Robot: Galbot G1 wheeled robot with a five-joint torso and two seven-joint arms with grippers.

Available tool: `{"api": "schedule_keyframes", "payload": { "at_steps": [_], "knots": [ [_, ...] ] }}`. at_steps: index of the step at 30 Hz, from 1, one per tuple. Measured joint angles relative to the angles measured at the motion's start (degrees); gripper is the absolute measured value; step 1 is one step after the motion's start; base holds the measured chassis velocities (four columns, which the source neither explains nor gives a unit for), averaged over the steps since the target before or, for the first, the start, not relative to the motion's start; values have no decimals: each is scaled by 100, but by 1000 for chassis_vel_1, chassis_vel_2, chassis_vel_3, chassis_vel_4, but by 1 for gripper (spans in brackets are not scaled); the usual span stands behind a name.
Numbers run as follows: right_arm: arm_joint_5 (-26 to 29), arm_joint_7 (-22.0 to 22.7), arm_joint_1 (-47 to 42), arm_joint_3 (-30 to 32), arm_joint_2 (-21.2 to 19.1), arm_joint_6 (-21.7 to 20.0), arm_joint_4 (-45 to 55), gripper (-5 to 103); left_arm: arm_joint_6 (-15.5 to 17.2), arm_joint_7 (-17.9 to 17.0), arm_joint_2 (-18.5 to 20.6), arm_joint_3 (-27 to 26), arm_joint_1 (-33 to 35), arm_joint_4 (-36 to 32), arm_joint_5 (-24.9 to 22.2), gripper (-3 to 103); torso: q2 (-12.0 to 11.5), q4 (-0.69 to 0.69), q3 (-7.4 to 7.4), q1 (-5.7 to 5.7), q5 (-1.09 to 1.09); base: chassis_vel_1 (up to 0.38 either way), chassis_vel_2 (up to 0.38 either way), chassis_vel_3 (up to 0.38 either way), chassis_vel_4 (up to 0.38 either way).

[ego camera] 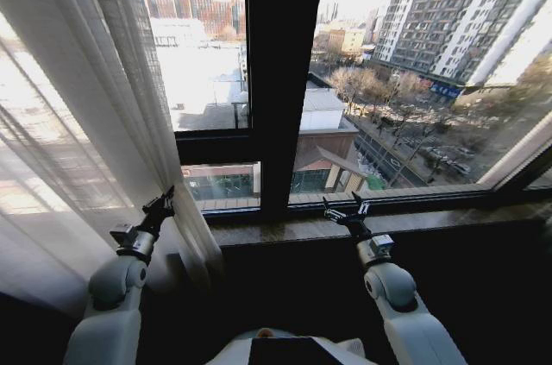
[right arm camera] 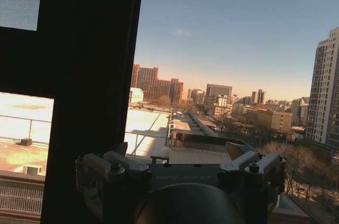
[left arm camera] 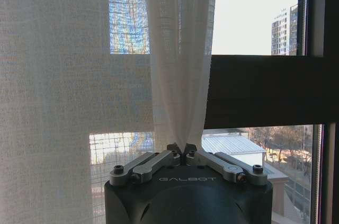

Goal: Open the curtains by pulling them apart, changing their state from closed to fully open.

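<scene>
Window [ego camera: 280,80] – left tool [left arm camera: 183,150] pinches curtains [left arm camera: 177,49] | right tool [right arm camera: 180,158] spread wide

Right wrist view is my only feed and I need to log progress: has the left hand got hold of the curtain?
Observer: Yes. Its wrist view shows the left hand shut on a gathered fold of the curtain.
Operator: Where does the fabric hang?
Observer: In the head view it covers the robot's left side. The middle frame post and the panes to its right are uncovered.
Operator: And where is my right hand?
Observer: The right hand is open near the window sill, right of the post, holding nothing.
</scene>
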Motion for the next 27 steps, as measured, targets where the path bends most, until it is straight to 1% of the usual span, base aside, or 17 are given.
{"api": "schedule_keyframes", "payload": {
  "at_steps": [3, 4, 6, 7, 9, 10, 13, 17, 19, 22, 23, 26, 27],
  "knots": [
    [121, 215, 37, -49, 22, -166, 87, 100, -32, -279, -122, -62, 114, -168, 0, 0, 0, 1, 0, 0, 0, 0, 0, 0, 0],
    [121, 215, 37, -49, 22, -166, 87, 100, -32, -279, -122, -62, 114, -168, 0, 0, 0, 1, 0, 0, 0, 0, 0, 0, 0],
    [262, 314, 58, -77, 23, -345, 199, 100, -16, -481, -218, -127, 217, -378, -18, 0, 0, 1, 0, 0, 0, 0, 0, 0, 0],
    [281, 320, 64, -80, 20, -397, 233, 100, 1, -513, -245, -146, 250, -452, -28, 0, 0, 1, 0, 0, 0, 0, 0, 0, 0],
    [308, 320, 80, -86, 8, -514, 322, 100, 126, -601, -295, -200, 358, -733, -101, 0, 0, 1, 0, 0, 0, 0, 0, 0, 0],
    [308, 320, 80, -86, 8, -514, 322, 100, 126, -601, -295, -200, 358, -733, -101, 0, 0, 1, 0, 0, 0, 0, 0, 0, 0],
    [319, 313, 109, -96, 9, -615, 426, 100, 378, -703, -322, -235, 503, -1085, -148, 0, 0, 0, 0, 0, 1, 0, 0, 0, 0],
    [331, 286, 115, -94, 2, -725, 551, 100, 454, -813, -350, -251, 650, -1227, -132, 0, 0, 0, 0, 0, 0, 0, 0, 0, 0],
    [332, 274, 116, -89, -4, -742, 582, 100, 452, -820, -359, -266, 685, -1241, -123, 0, 0, 1, 0, 0, 0, 0, 0, 0, 0],
    [331, 223, 118, -72, -23, -795, 688, 100, 362, -819, -392, -305, 772, -1255, -100, 0, 0, 1, 0, 0, 0, 0, 0, 0, 0],
    [324, 195, 118, -66, -26, -808, 736, 100, 274, -802, -414, -324, 801, -1251, -50, 0, 0, 1, 0, 0, 0, 0, 0, 0, 0],
    [315, 179, 142, -60, -30, -820, 805, 100, 174, -590, -436, -403, 864, -1235, -13, 0, 0, 0, 0, 0, 0, 0, 0, 0, 0],
    [315, 179, 142, -60, -30, -820, 805, 100, 174, -590, -436, -403, 864, -1235, -13, 0, 0, 0, 0, 0, 0, 0, 0, 0, 0]
  ]
}}
